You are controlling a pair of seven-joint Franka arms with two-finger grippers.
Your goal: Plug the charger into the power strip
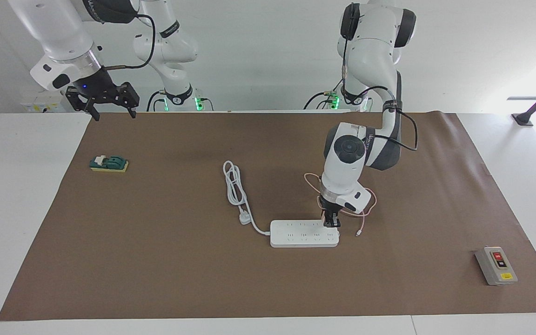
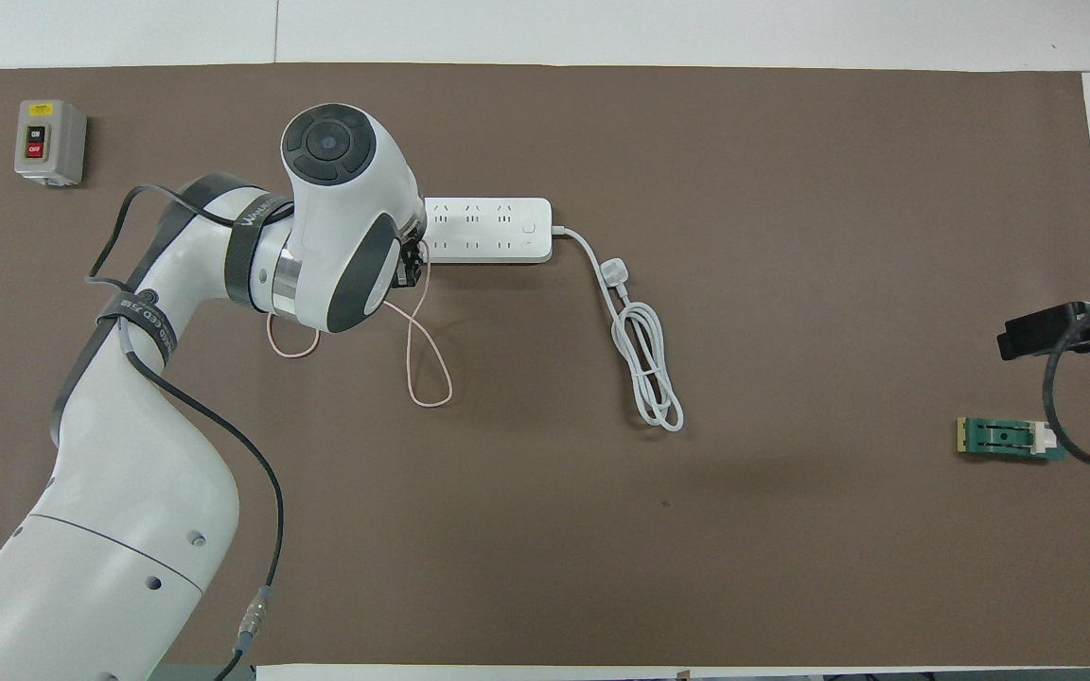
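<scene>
Two arms work over a worktop (image 1: 26, 223) covered by a brown mat (image 1: 156, 260). The power strip (image 1: 296, 235) lies flat on the mat and serves as the landmark here.

The left gripper (image 1: 331, 223) is down at the power strip's end toward the left arm's side of the worktop, its tips at the strip's edge nearer the robots. Its fingers are partly open, but the gripper and wrist hide what sits between them, so whether the charger itself is pinched there cannot be told. The charger's thin pink cable (image 2: 427, 369) runs out from under that gripper and loops across the mat on the side of the strip nearer the robots; its free tip (image 1: 357, 234) rests just beside the strip's end.

From the strip's other end a thick white cord (image 1: 235, 186) leads to a white plug (image 1: 245, 218) near the strip and to a coil nearer the robots.

The right gripper (image 1: 108, 109) waits in the air, well apart from the strip, toward the right arm's end of the worktop, its fingers spread and holding nothing. A green block (image 1: 109, 164) lies on the mat near it. A grey switch box (image 1: 496, 265) sits well apart from the strip toward the left arm's end.
</scene>
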